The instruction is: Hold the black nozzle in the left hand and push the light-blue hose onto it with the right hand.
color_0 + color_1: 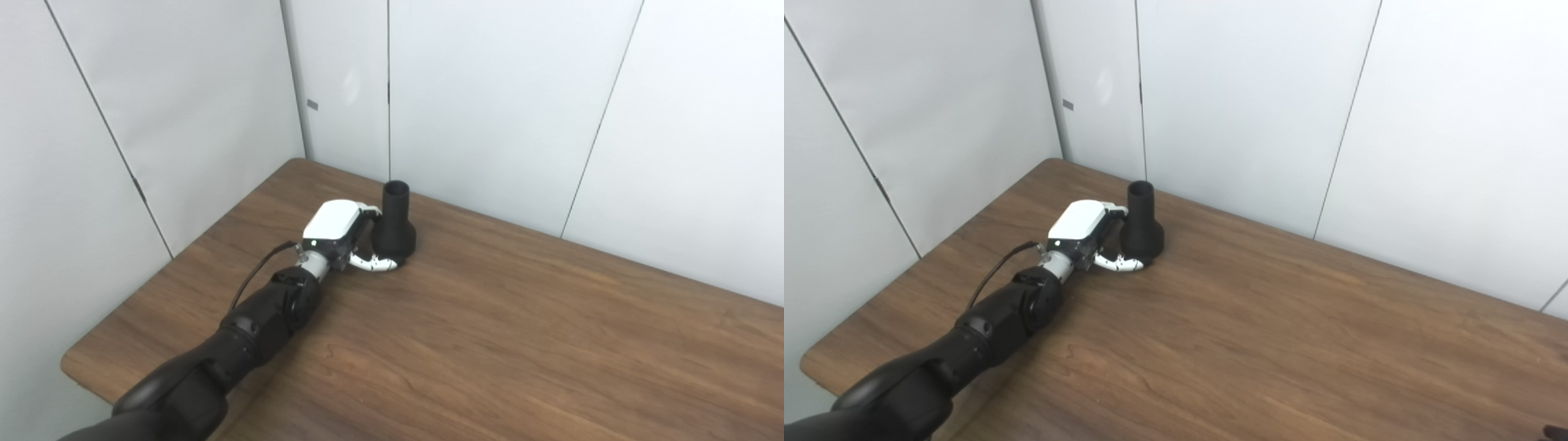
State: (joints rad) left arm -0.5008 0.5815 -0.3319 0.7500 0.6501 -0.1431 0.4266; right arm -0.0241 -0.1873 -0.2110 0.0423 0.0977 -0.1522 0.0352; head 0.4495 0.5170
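1. The left hand lies low over the bench, its white back turned up, at the end of a black arm that comes in from the lower left corner.
2. Its thumb curls around the near side of the nozzle's wide base, and the fingers reach along the far side, so the hand is wrapped about the base; whether it grips firmly or only touches cannot be told.
3. The black nozzle stands upright just to the right of the hand, wide flared base on the bench and narrow open neck pointing up.
4. The nozzle sits in the far left part of the wooden bench, near the corner where the white wall panels meet.
5. The right hand does not show clearly in either view; only a dark sliver touches the bottom right corner of the right eye view.
6. No light-blue hose appears in either view.
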